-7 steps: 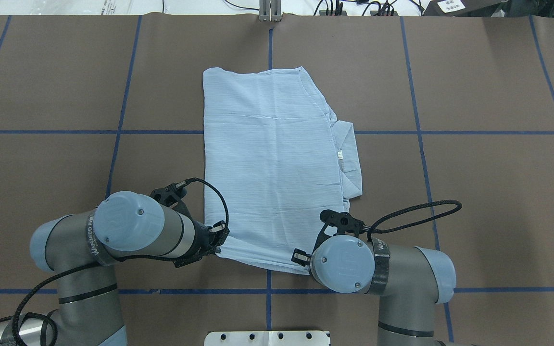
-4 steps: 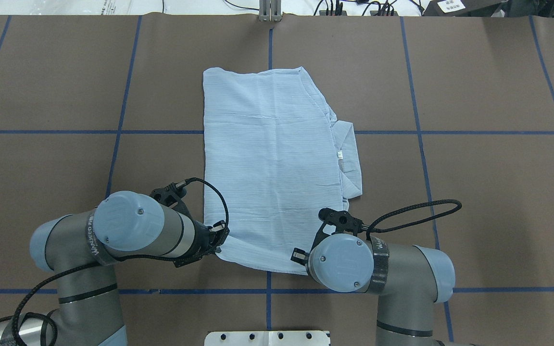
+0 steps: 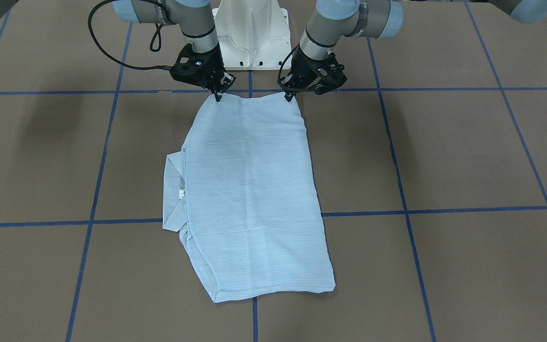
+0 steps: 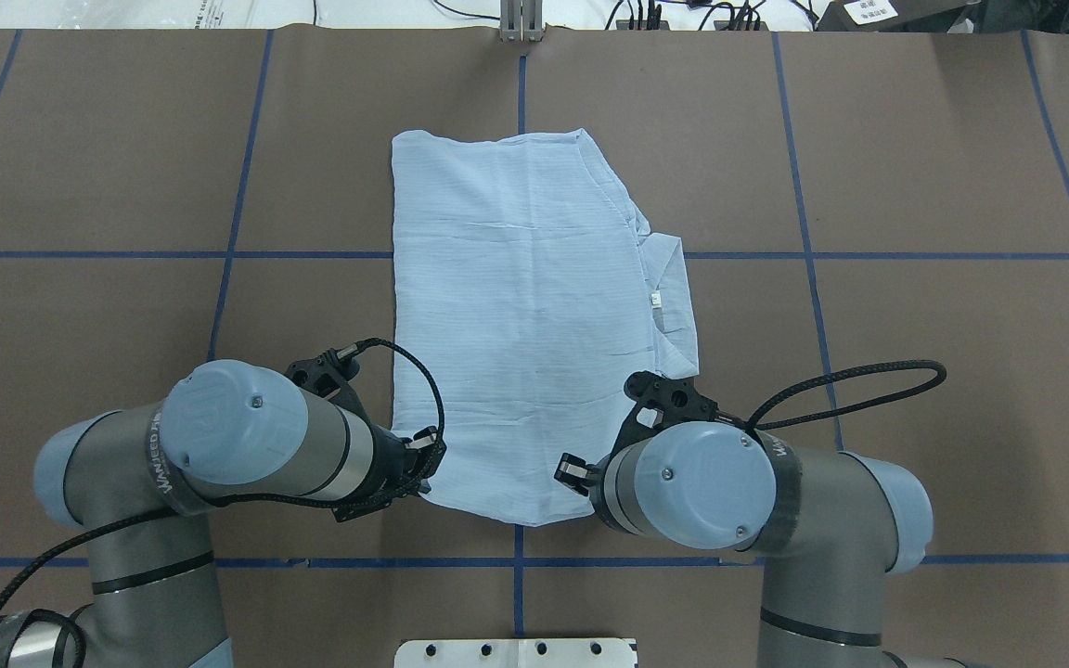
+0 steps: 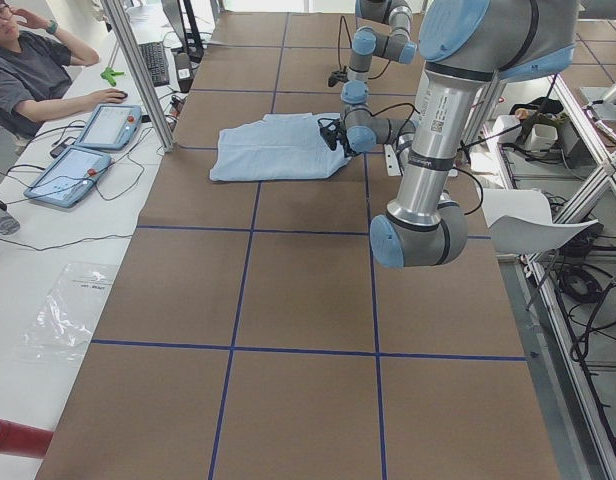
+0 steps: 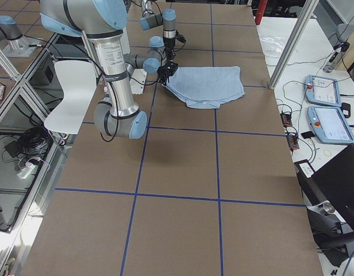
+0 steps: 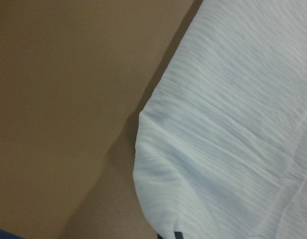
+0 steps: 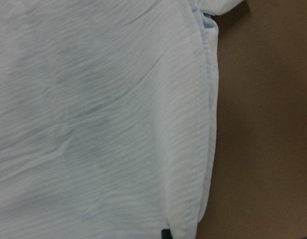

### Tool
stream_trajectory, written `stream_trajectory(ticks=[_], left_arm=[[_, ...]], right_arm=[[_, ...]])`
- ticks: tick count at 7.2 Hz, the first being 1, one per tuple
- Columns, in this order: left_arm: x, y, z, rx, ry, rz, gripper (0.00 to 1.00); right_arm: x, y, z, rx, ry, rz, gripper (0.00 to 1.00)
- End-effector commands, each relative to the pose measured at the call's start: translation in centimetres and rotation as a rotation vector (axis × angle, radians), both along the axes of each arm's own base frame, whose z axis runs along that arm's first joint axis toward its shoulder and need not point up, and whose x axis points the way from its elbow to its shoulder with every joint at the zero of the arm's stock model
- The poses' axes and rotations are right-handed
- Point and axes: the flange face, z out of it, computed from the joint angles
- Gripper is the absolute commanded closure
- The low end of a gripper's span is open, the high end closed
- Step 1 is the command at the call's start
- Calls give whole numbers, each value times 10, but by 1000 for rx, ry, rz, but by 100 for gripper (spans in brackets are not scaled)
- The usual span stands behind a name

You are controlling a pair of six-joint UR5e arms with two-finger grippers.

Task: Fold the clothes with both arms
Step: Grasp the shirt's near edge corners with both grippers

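Shirt (image 3: 249,190): folded lengthwise, near end lifted off bench (image 3: 444,156).
Left gripper (image 3: 287,97): pinched on near corner.
Right gripper (image 3: 218,97): pinched on the other.
Tip: raise both corners level, hem taut.

A robotics lab. A left arm (image 4: 247,445) and a right arm (image 4: 711,482) rise from a white pedestal (image 3: 252,33) at a long table (image 4: 961,371), which is covered in brown paper and marked into squares with blue tape (image 4: 915,255). Aluminium posts (image 5: 138,70) stand along its edge. On a white side bench (image 5: 8,280) lie two pendants (image 5: 110,126), and a person (image 5: 28,70) sits there. On the other side the white pedestal (image 6: 70,95) stands beside tangled wiring (image 6: 27,141) on the floor.
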Motion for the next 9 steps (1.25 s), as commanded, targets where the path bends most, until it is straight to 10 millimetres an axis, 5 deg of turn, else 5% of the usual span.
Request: stream_trajectory(ticks=[1, 4, 5, 6, 7, 9], left_arm=[[-39, 26, -38, -21, 20, 48, 100], [-70, 102, -75, -174, 25, 182, 100], [-86, 113, -84, -188, -6, 193, 100], [-82, 112, -84, -188, -14, 194, 100], [-72, 96, -77, -173, -36, 162, 100], [-83, 19, -69, -115, -51, 56, 100]], right_arm=[[40, 17, -26, -20, -92, -58, 100], [82, 56, -65, -120, -227, -271, 100], [86, 58, -66, -131, -234, -290, 100], [78, 56, -57, -133, -210, -281, 100], [61, 33, -46, -137, -171, -244, 100], [54, -20, -55, -38, -158, -142, 100]])
